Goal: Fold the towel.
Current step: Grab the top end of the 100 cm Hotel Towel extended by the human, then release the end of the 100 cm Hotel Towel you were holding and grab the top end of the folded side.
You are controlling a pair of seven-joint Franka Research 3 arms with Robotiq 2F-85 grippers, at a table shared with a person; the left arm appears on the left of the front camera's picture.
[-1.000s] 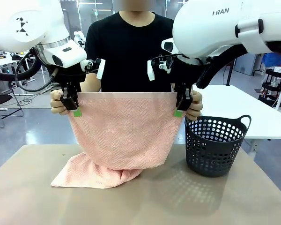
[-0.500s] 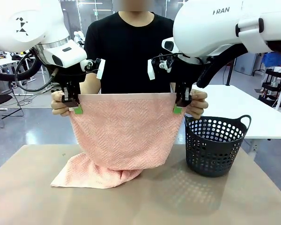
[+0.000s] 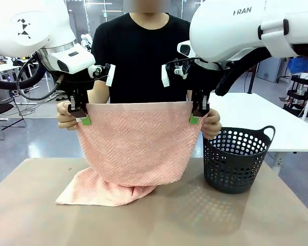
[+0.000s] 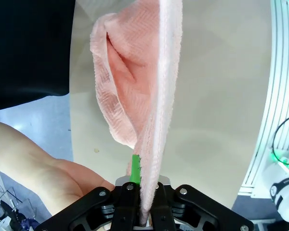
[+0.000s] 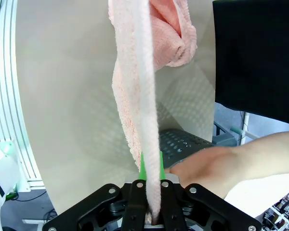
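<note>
While both arms hold the cloth aloft, front view: left pincer (image 3: 81,114) is clamped on 1 top corner of the light salmon-pink herringbone terry towel (image 3: 136,148), and right pincer (image 3: 197,114) is clamped on the other. The top edge runs taut and level between the 2 pincers. The body hangs below them as a flat sheet, with its lower end bunched on the tan tabletop (image 3: 205,220) beneath the left pincer. Judgement: it is held high and spread so the sheet hangs smooth for a fold, which is not yet made. The person's hands sit just outboard of each pincer, 1 (image 3: 64,115) by the left and 1 (image 3: 212,125) by the right, at the towel's side edges, probably steadying the corners. A dark perforated plastic basket (image 3: 237,159) stands below and outboard of the right pincer, just beside the hanging sheet.

Left wrist view: left pincer (image 4: 144,188) has its jaws shut on the smooth border, green pad against the cloth. The towel (image 4: 135,86) drops straight away from the fingertips. A person's hand (image 4: 62,178) lies just beside the jaws.

Right wrist view: right pincer (image 5: 150,186) has the same pinch on the border. The towel (image 5: 135,72) hangs edge-on ahead. Basket (image 5: 183,142) and a person's hand (image 5: 207,168) lie to 1 side.
</note>
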